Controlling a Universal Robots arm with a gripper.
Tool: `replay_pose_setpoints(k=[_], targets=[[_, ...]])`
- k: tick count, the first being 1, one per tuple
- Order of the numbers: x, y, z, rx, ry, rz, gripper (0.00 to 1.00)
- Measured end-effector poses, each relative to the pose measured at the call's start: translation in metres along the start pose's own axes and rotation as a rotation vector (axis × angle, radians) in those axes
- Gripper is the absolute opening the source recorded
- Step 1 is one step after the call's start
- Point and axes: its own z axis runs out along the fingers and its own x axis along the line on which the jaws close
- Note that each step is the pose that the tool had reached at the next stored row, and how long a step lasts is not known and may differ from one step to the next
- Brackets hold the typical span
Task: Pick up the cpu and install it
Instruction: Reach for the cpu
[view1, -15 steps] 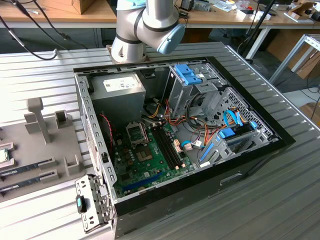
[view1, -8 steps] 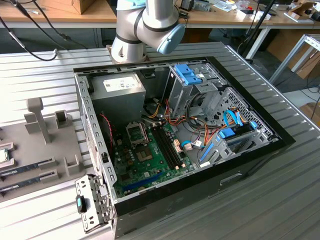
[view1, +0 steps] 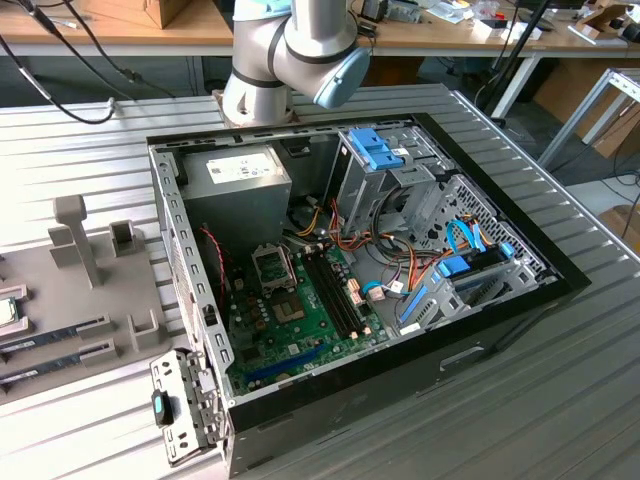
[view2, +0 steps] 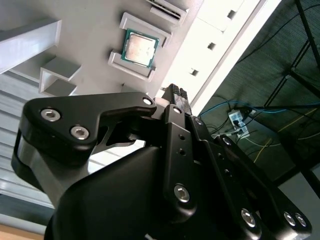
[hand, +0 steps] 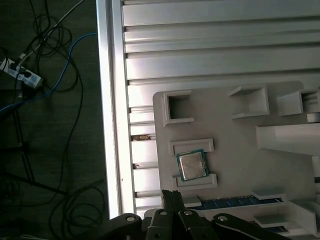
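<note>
First wrist view: cpu (hand: 192, 165) is a small flat square with a silvery-grey lid and thin green rim. It lies flat between two grey brackets (hand: 191, 146) on the grey tray (hand: 225, 140). Second wrist view: same cpu (view2: 141, 49), lid up, lying slightly askew in its brackets, not yet picked. Exterior view: cpu (view1: 8, 312) sits at the picture's far left edge on the tray (view1: 100, 285), well apart from the open case (view1: 400, 385).

Gripper (hand: 172, 194): black, fingers pressed together, nothing between them. In the second wrist view the gripper (view2: 175, 94) tips meet at ribbed pads. They are near the cpu but apart from it, and hold nothing.

Surface, exterior view, left to right:
- The tray has posts and slots, with memory sticks (view1: 55, 328) lying in slots near the cpu.
- The slatted metal table (view1: 560, 400) carries the tray and the case.
- The case sits mid-picture with a grey power supply (view1: 240, 175), a green motherboard (view1: 300, 310) and blue-tabbed drive cages (view1: 385, 150) further right.

The arm (view1: 295, 50) stands behind the case. Wooden benches (view1: 120, 30) run along the back. Both wrist views show dark floor past the table edge, with loose cables (hand: 60, 60) and a power strip (hand: 20, 75).
</note>
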Motion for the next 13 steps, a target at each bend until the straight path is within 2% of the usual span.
replay_pose_setpoints(k=[6, 13], targets=[[-0.0002, 0.0, 0.0054, 0.0003, 0.0002, 0.0, 0.11], [-0.0089, 0.001, 0.0111, 0.0006, 0.0, 0.0, 0.11]])
